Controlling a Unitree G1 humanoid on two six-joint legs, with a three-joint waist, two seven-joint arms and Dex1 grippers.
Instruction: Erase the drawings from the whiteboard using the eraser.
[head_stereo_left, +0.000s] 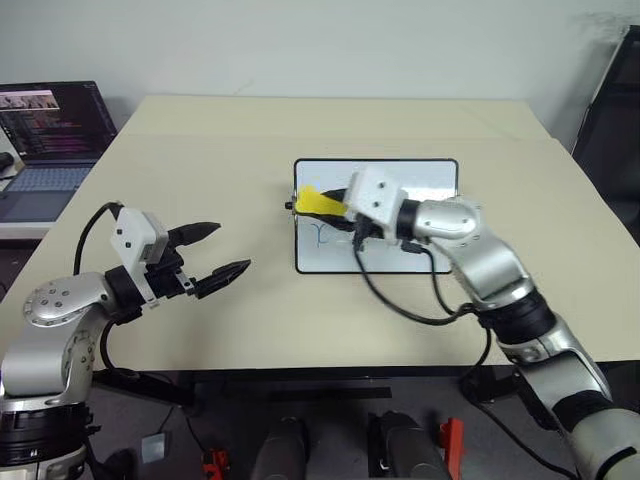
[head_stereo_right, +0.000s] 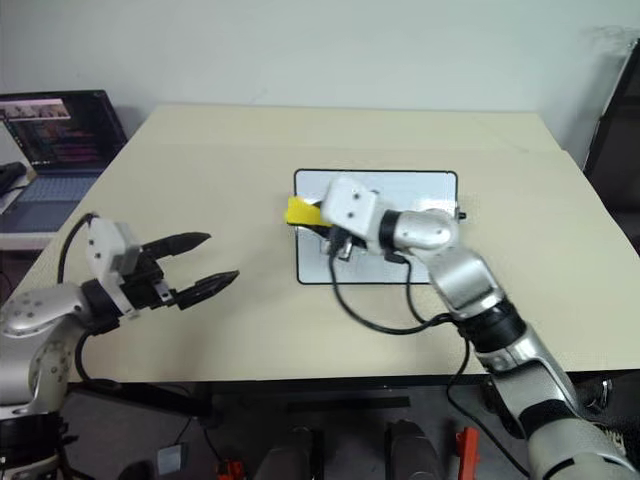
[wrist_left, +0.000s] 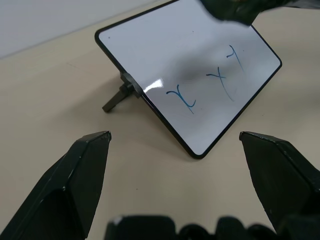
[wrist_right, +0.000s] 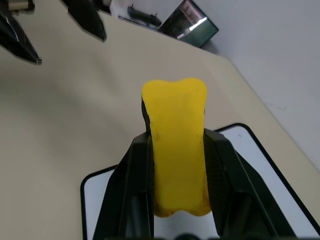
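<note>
The whiteboard (head_stereo_left: 432, 181) lies near the middle of the table, its black frame and a side knob (wrist_left: 116, 100) visible. Thin blue drawings (wrist_left: 210, 85) run across its lower-left part, also faintly seen as drawings (head_stereo_left: 322, 235) in the head view. My right gripper (head_stereo_left: 335, 208) is shut on the yellow eraser (head_stereo_left: 318, 201), holding it over the board's left edge. The eraser (wrist_right: 177, 145) sticks out past the fingertips. My left gripper (head_stereo_left: 230, 247) hovers open and empty to the left of the board, pointing toward it.
A beige table (head_stereo_left: 250, 130) carries the board. An open laptop (head_stereo_left: 50, 130) sits on a lower surface off the table's left side. A dark flat panel stands at the right. My right arm's black cable (head_stereo_left: 400, 300) loops over the board's near edge.
</note>
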